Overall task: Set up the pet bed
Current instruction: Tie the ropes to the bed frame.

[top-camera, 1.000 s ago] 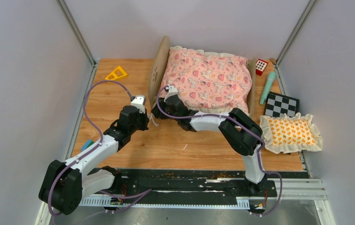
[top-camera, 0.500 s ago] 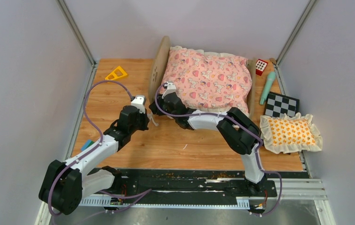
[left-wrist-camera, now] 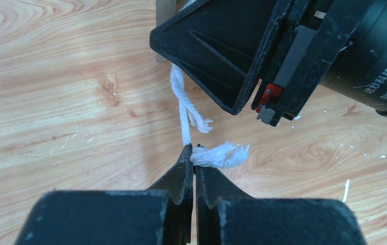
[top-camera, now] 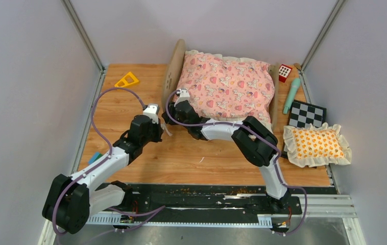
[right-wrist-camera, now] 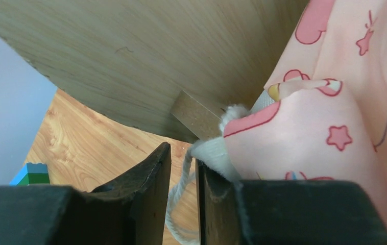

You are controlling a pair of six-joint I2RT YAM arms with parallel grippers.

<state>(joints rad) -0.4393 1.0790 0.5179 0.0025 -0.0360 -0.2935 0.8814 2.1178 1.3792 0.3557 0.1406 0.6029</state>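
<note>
Pet bed (top-camera: 274, 97) sits at the far middle of the desk (top-camera: 125, 104). Its headboard (top-camera: 174, 69) is on the left and the pink unicorn quilt (top-camera: 227, 87) is spread over the top.

Left claw (left-wrist-camera: 191, 151): jaws pressed together, clamped on a white cord (left-wrist-camera: 183, 109) just behind its frayed end, which sticks out to the right of the tips. The cord runs up from the pinch and passes under the right arm's black housing (left-wrist-camera: 222, 51).

Right claw (right-wrist-camera: 184, 153): at the near corner of the bed, where the quilt meets the headboard. I see only a narrow gap between its fingers, and a strand of the white cord hangs through that gap. I cannot tell whether the strand is actually pinched. The right finger (right-wrist-camera: 214, 178) touches the quilt's white edge.

From above, both claws lie close together just in front of the headboard's near end.

Orange frilled pillow (top-camera: 318, 144) lies at the right edge, apart from the bed.
</note>
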